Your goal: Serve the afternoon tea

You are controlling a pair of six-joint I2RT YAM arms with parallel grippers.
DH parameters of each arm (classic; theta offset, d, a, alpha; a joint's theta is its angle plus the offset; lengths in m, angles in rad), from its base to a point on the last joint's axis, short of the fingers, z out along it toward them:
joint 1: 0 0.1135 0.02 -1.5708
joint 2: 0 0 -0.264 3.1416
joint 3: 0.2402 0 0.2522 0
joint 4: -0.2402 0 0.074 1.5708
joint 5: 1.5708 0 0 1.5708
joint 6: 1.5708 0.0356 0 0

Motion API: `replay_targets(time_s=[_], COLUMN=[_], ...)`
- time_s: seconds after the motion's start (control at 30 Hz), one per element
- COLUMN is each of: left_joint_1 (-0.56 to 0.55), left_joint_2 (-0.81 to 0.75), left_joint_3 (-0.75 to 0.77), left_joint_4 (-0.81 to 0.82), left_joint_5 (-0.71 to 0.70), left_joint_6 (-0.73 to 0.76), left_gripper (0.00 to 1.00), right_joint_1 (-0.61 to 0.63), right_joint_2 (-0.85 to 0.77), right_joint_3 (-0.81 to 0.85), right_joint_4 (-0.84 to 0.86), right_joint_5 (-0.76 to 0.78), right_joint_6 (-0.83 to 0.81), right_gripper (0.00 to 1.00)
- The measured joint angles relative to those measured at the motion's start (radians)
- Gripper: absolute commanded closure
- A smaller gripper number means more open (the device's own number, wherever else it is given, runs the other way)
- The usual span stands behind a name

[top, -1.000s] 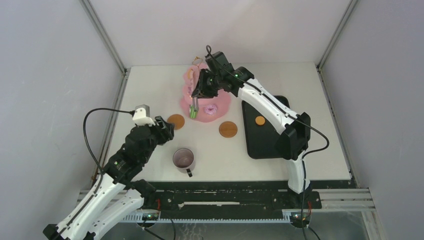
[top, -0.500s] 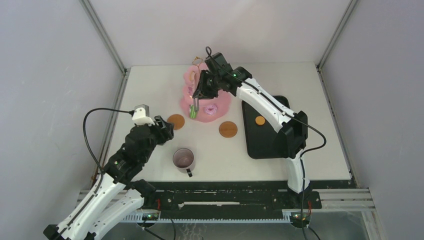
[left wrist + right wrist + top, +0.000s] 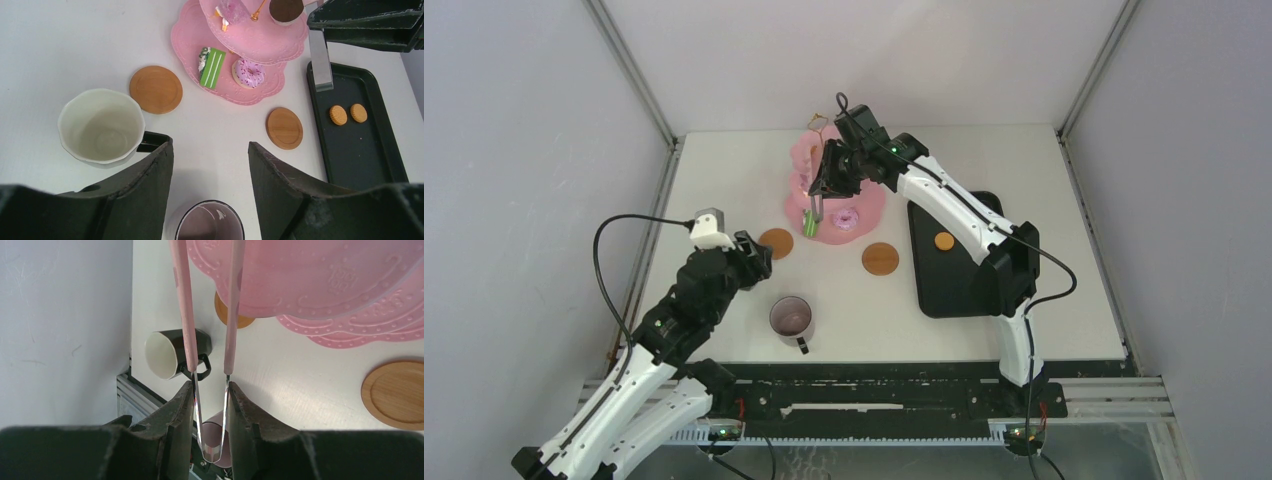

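The pink three-tier cake stand point(image 3: 864, 205) stands at the table's middle back. A green pastry point(image 3: 808, 225) and a pink donut point(image 3: 848, 217) lie on its bottom tier. My right gripper point(image 3: 827, 180) hangs over the stand, shut on thin metal tongs point(image 3: 210, 405) whose pink arms point(image 3: 182, 300) point to the back over its upper tiers. My left gripper point(image 3: 210, 150) is open and empty above one mug point(image 3: 210, 222). The second mug point(image 3: 101, 125) stands to its right. Two brown coasters point(image 3: 775, 243) point(image 3: 880, 259) lie bare in front of the stand.
A black tray point(image 3: 954, 280) at the right holds two round cookies point(image 3: 338, 114) point(image 3: 358, 112). More pastries sit on the stand's upper tiers point(image 3: 280, 40). Grey walls enclose the table on the left, right and back.
The right gripper's jaws have eased a little apart on the tongs. The right arm has shifted slightly over the stand. The left arm has not moved.
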Motion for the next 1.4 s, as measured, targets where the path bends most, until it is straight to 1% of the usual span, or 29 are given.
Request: replay_targets(time_s=[0.4,0.9,1.0,1.17,1.33,1.4], left_joint_1=[0.002,0.002,0.002,0.002,0.002,0.002], left_joint_2=[-0.002,-0.004,-0.009,-0.016,-0.014,-0.014], left_joint_3=[0.0,0.0,0.0,0.0,0.0,0.0], left_joint_4=[0.0,0.0,0.0,0.0,0.0,0.001], left_joint_5=[0.0,0.004,0.003,0.004,0.004,0.005], left_joint_6=[0.0,-0.001,-0.001,-0.001,-0.005,-0.008], left_gripper=[0.38,0.39,0.39,0.39,0.39,0.39], right_joint_1=[0.0,0.0,-0.002,-0.026,-0.09,-0.116], right_joint_2=[-0.012,-0.132,-0.196,-0.383,-0.579,-0.629], right_joint_3=[-0.006,-0.105,-0.176,-0.387,-0.608,-0.672], right_joint_4=[0.0,0.001,0.006,0.022,0.033,0.019], right_joint_5=[0.013,0.04,0.054,0.074,0.095,0.111], right_joint_6=[-0.001,-0.002,-0.002,0.002,0.006,0.002], right_gripper=[0.65,0.67,0.67,0.68,0.67,0.68])
